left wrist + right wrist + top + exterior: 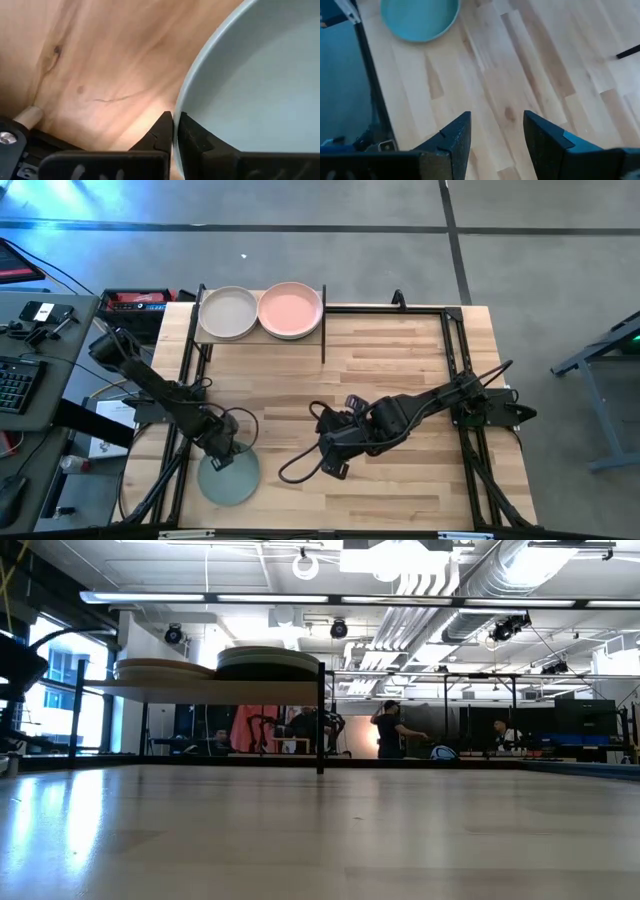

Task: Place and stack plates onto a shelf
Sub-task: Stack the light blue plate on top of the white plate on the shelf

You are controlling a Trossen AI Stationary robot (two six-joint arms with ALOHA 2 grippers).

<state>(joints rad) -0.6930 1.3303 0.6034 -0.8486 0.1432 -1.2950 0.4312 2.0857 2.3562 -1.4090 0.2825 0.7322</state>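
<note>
A pale grey-green plate (pixel 232 478) lies near the table's near-left corner and also shows in the right wrist view (pixel 420 17). My left gripper (pixel 222 452) (pixel 174 122) is at its far rim, shut on it. My right gripper (pixel 333 463) (pixel 496 125) hovers open over bare wood at the table's middle, right of that plate. On the shelf (pixel 262 338) (pixel 200 690) at the far edge rest a beige-grey plate (pixel 228 313) (pixel 165 668) and a pink plate (pixel 290 310) (pixel 268 662), side by side on the board. My left gripper pinches the grey-green plate's rim (pixel 178 102) on its far side, one finger (pixel 197 140) inside the plate and the other finger (pixel 159 135) outside it. The fingers come from above and from the far side. Whether the plate is off the wood cannot be seen.
Black metal frame rails (pixel 455 340) run along the table's left, right and far sides. A black cable loop (pixel 297 470) trails by my right gripper. A desk with a keyboard and tools (pixel 30 330) stands beyond the left edge. People stand in the room behind (pixel 388 730).
</note>
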